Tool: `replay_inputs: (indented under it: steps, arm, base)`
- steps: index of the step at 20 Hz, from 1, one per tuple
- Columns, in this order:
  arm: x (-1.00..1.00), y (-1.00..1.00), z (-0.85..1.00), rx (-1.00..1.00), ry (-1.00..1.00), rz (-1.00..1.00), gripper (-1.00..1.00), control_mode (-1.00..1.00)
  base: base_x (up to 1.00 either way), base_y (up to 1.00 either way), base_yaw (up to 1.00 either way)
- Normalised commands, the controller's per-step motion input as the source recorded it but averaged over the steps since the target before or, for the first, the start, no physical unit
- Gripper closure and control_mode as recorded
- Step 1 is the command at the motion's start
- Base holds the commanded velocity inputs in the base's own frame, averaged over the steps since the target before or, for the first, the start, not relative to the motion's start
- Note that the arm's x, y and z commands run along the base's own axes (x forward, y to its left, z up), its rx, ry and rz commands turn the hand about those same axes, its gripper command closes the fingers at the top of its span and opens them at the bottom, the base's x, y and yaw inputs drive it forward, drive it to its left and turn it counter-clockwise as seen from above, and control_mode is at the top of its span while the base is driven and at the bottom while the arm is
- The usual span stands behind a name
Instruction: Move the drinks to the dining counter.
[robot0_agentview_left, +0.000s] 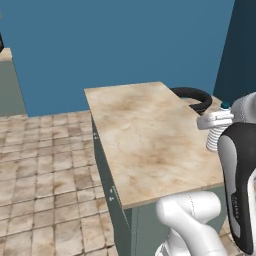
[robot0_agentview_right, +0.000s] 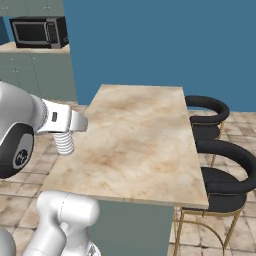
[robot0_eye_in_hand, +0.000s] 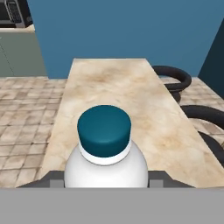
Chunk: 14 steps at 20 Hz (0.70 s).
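The water bottle (robot0_eye_in_hand: 105, 153) sits clamped between the fingers of the gripper (robot0_eye_in_hand: 105, 183), its teal cap (robot0_eye_in_hand: 104, 130) upright and facing the hand camera, so the hand is closed around the bottle's body. In the right base view the ribbed lower part of the bottle (robot0_agentview_right: 64, 142) hangs just below the hand at the near left edge of the dining counter (robot0_agentview_right: 145, 140); whether it is over the top or just off its edge is hard to say, and I cannot tell if its base touches the marble. My judgement: this drink is at the island but not yet set down and released. The marble top carries no other drink, so the wine bottle seems yet to be fetched. Black stools (robot0_agentview_right: 220, 175) line the counter's right side, and a microwave (robot0_agentview_right: 37, 31) stands on a separate worktop beyond.
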Motion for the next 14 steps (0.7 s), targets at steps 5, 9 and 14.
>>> replay_inputs:
  steps: [5,9,14]
  arm:
    - [0.43,-0.32,-0.14,0.01,0.0,-0.02,1.0,-1.0]
    - [0.47,-0.3,-0.18,0.0,0.0,-0.03,1.0,-1.0]
    - [0.6,-0.4,-0.26,0.0,0.0,-0.04,1.0,-1.0]
  base:
    - [0.0,0.0,0.0]
    - [0.0,0.0,0.0]
    - [0.0,0.0,0.0]
